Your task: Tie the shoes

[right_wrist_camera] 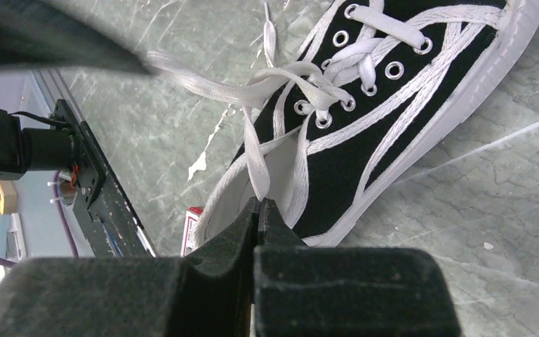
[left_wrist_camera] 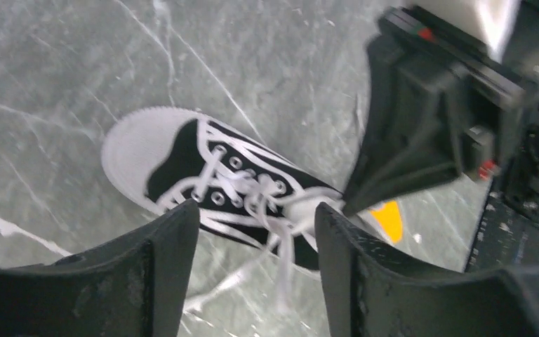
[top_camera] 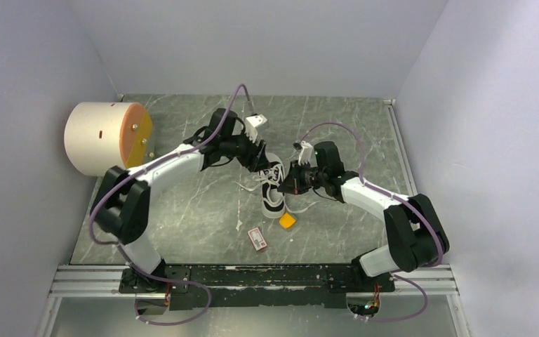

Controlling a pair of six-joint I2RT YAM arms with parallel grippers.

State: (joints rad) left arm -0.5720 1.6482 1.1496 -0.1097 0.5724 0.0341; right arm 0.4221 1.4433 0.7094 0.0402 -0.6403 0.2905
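Sneaker [right_wrist_camera: 400, 119] lies just beyond our right gripper [right_wrist_camera: 260, 210], whose tips pinch one lace [right_wrist_camera: 253, 158]. Left gripper [left_wrist_camera: 256, 217] is spread directly above it. No bow is visible, so we judge the tying barely begun.

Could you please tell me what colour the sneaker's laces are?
White; the laces show best in the right wrist view.

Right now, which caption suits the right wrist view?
Right claw shut on a white lace of the black-and-white sneaker.
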